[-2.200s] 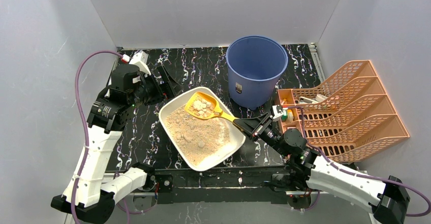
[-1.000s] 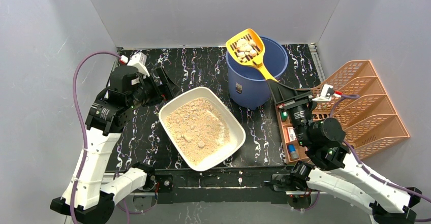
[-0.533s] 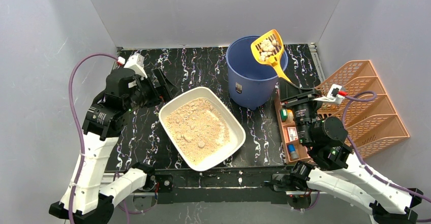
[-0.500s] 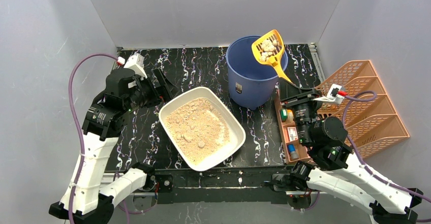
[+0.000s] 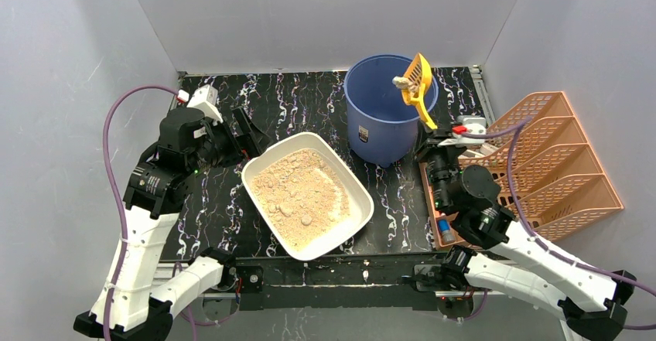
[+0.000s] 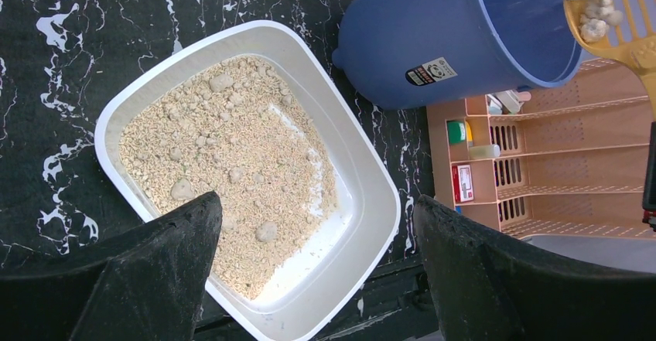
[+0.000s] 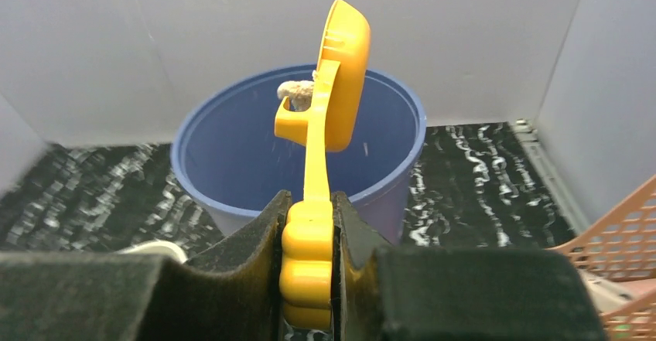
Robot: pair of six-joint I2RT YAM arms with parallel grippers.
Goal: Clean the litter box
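My left hand (image 6: 316,209) hangs spread over the litter box (image 5: 357,204), which sits mid-counter (image 5: 309,97) towards the near edge. Clumps (image 6: 182,190) dot its litter, so I judge more scooping is left. To its right, my right hand (image 7: 309,225) pinches the scoop (image 5: 418,74), tipped on edge over the bucket (image 5: 379,136), one load spilling in. The counter is black and marbled; the walls (image 5: 309,16) are plain grey.

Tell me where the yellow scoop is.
In the top view the yellow scoop is rear right, tipped on edge over the right side of the blue bucket, handle clamped in the right gripper.
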